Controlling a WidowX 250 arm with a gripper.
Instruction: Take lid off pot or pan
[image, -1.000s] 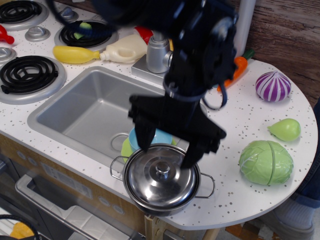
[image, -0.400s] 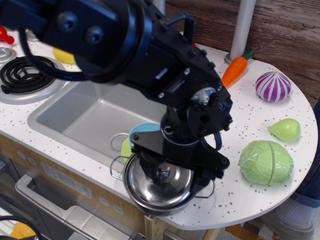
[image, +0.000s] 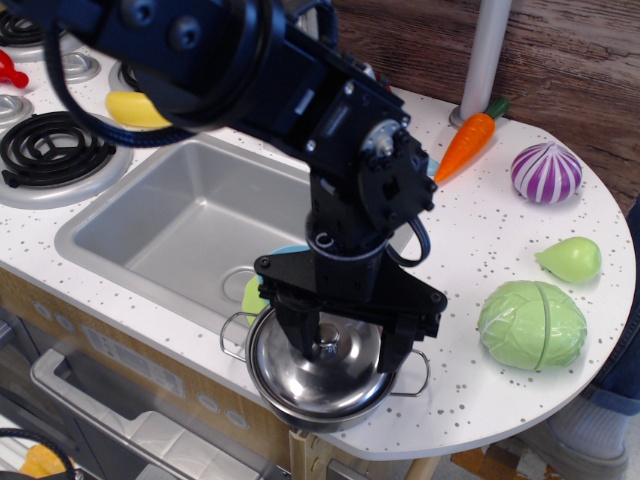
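Black and bulky, the gripper (image: 345, 350) is hanging directly over the lid (image: 315, 375), its two fingers (image: 297, 338) spread wide and reaching down on either side of the small round knob (image: 327, 349). The fingers are standing apart from the knob, with nothing clamped between them. The lid is sitting on the pot (image: 325, 400), which is resting at the front edge of the counter (image: 470, 290), just in front of the sink's (image: 180, 215) front right corner. One wire loop handle is sticking out on each side of the pot. A light-blue bowl (image: 290, 250) is peeking out behind the gripper, near the sink's rim. Toward the right edge of the counter, a green cabbage (image: 531, 324) is lying, with a pale green pear (image: 571, 258) and a purple onion (image: 546, 172) behind it. An orange carrot (image: 467, 143) is lying near the back edge.
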